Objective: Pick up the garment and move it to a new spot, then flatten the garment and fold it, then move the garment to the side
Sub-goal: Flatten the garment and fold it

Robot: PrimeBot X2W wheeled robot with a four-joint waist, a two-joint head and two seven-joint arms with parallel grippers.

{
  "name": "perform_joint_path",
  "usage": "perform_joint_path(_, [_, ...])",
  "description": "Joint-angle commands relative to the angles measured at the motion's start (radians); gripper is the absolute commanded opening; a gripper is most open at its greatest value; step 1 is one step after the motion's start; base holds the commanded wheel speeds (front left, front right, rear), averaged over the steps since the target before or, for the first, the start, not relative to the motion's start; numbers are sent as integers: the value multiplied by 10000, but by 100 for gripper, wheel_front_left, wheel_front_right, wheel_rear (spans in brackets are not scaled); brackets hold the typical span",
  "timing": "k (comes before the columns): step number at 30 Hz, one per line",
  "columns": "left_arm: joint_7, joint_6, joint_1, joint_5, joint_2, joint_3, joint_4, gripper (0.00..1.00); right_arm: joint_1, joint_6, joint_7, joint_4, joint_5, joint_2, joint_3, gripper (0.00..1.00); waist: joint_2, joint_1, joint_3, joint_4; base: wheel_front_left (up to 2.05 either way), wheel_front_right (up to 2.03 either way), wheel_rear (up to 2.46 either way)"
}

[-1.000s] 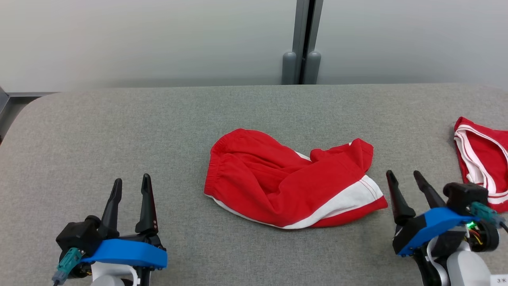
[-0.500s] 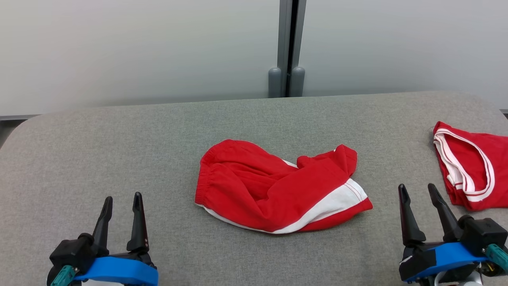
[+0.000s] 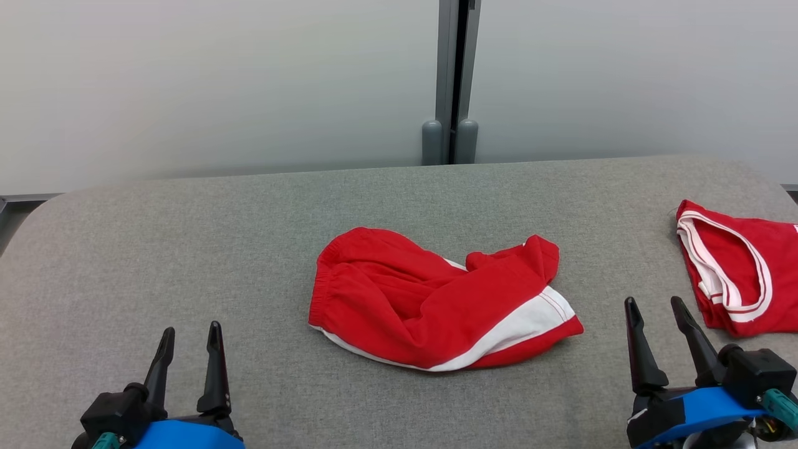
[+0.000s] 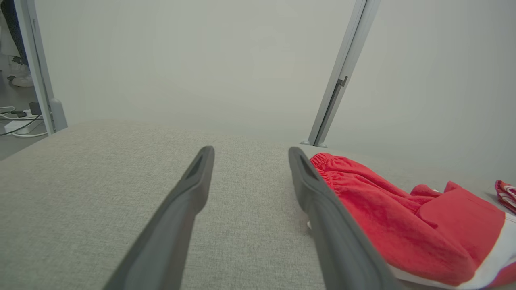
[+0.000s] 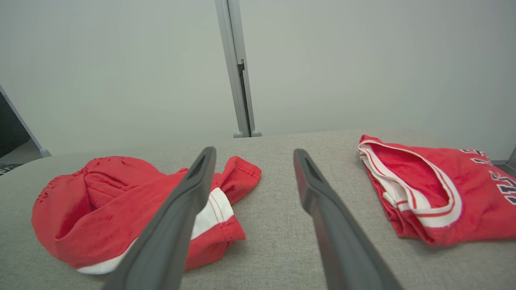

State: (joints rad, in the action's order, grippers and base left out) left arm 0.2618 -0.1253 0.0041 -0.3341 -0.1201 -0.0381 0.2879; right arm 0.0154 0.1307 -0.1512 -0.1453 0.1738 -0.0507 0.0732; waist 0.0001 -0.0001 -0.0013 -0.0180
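Red crumpled shorts with white side stripe (image 3: 436, 305) lie bunched mid grey fabric worktop (image 3: 187, 237), untouched, reachable by both arms. Left hand (image 3: 190, 329) and right hand (image 3: 653, 302) flank them at near edge, fingers spread wide, empty, likely poised for pickup. Red white-trimmed jersey (image 3: 735, 280) lies apart at right, probably set aside.

Wall: you face pale panels (image 3: 218, 81) meeting at a grey post (image 3: 450, 62).
Surface (image 3: 187, 249): grey fabric, rounded corners.
Floor (image 4: 10, 143): cables (image 4: 16, 117) lie there.

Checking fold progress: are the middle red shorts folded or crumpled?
Crumpled: the red shorts lie bunched, with uneven wrinkles, on the grey surface.
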Motion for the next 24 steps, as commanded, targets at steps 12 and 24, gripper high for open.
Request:
perform_joint_path(12, [-220, 26, -178, 216, -257, -334, 211, 100, -27, 1, 82, -107, 116, 3, -142, 100, -1, 1, 164, -83, 0, 0, 0])
perform_joint_path(24, [-1224, -74, -1753, -43, -703, -2469, 1964, 100, 517, 1, -36, -169, 229, -2, -629, 100, -1, 1, 917, -366, 0, 0, 0])
